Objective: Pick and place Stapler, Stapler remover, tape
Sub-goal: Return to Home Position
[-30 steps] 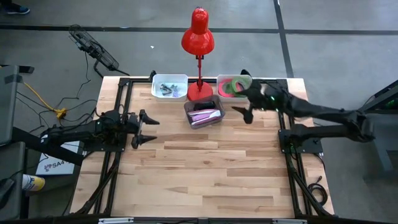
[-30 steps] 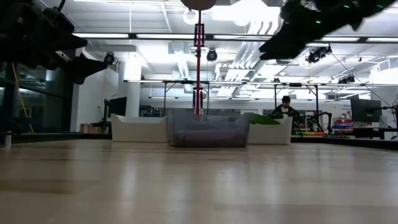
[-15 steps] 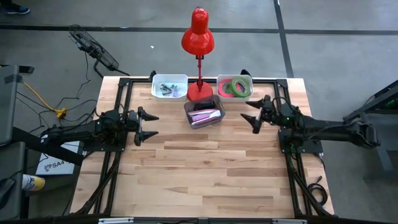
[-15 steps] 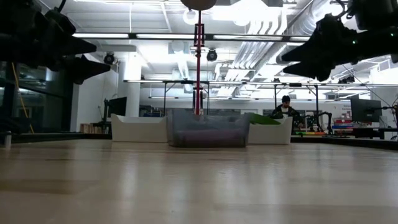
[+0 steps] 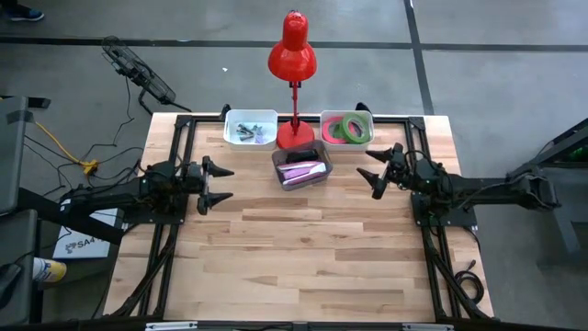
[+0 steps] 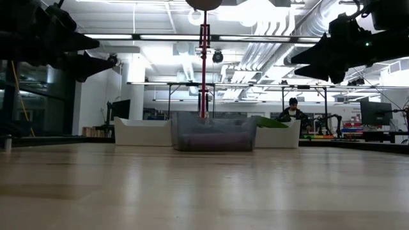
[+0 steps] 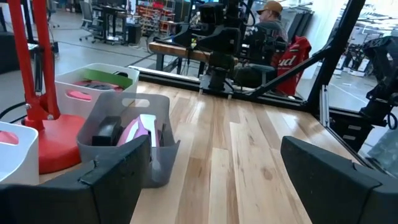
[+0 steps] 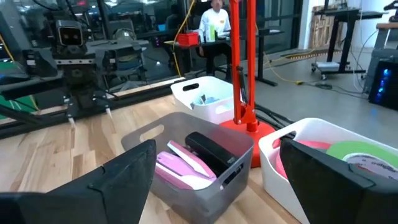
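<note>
Three bins stand in a row at the table's far edge. A white bin (image 5: pixel 250 129) holds small metal stapler removers (image 8: pixel 202 99). The grey see-through bin (image 5: pixel 301 168) holds a black stapler (image 8: pixel 211 149) and a pink one (image 8: pixel 183 169). Another white bin (image 5: pixel 346 130) holds the tape: green rings (image 8: pixel 360 152) and a pink ring (image 8: pixel 305 149). My left gripper (image 5: pixel 218 184) hovers open at the table's left side, pointing level at the grey bin. My right gripper (image 5: pixel 375 173) hovers open at the right side, a little nearer than the tape bin, holding nothing.
A red desk lamp (image 5: pixel 293 55) stands with its round base (image 5: pixel 295 138) between the two white bins, its pole rising behind the grey bin. Bare wood (image 5: pixel 303 248) fills the middle and near part of the table. A person sits beyond the table (image 6: pixel 293 112).
My right gripper has drawn back from above the tape bin toward the table's near and right edges. It has sunk lower and rolled to point level. It has stayed open with nothing in it. The bins and their contents have not moved.
</note>
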